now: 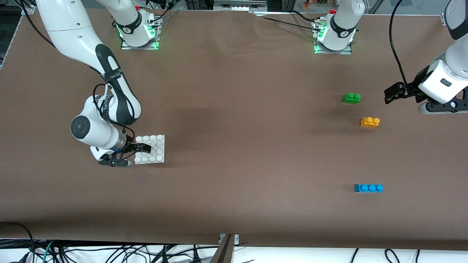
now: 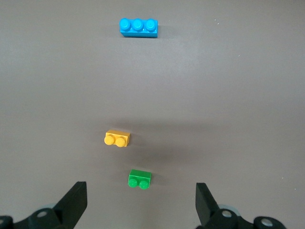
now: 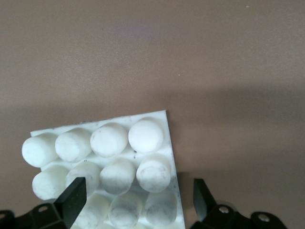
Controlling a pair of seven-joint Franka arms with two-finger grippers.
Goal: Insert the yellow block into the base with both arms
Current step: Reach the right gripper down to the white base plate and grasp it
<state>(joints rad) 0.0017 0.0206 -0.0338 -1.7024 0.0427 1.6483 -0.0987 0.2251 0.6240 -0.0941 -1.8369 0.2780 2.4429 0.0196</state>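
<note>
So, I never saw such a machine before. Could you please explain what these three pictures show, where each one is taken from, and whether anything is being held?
Two white robot arms work at a brown table. One picture looks down from a high camera facing them; the other two come from cameras on the arms' wrists.

The right gripper is open, low at the white studded base, its fingers over one edge. The left gripper is open, in the air near the green brick.

At the left arm's end of the table lie three bricks: green, then the yellow block, and the blue brick nearest the front camera. Nothing is held yet.
</note>
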